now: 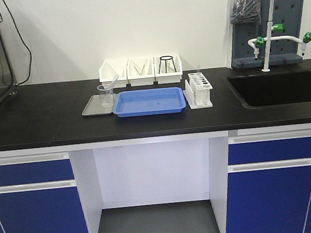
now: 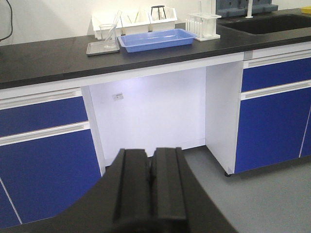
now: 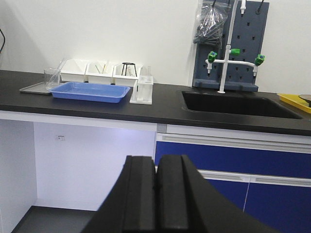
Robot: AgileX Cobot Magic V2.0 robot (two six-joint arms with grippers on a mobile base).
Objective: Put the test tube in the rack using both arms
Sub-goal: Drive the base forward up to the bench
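Note:
On the black counter a test tube [image 1: 113, 82] leans in a clear beaker [image 1: 106, 96] that stands on a small grey tray [image 1: 92, 106]. The white rack [image 1: 199, 90] stands right of the blue tray [image 1: 149, 101], with a slim clear tube [image 1: 198, 69] upright at its back. My left gripper [image 2: 150, 152] is shut and empty, low in front of the cabinets, far from the counter. My right gripper [image 3: 156, 159] is likewise shut, empty and low. The front view shows neither arm. The rack [image 3: 141, 90] and beaker [image 3: 52, 78] also show in the right wrist view.
Three white bins [image 1: 140, 71] line the wall behind the trays. A black sink [image 1: 279, 88] with a white tap [image 1: 271, 33] lies to the right. Blue cabinet fronts [image 1: 32, 208] flank an open knee space under the counter.

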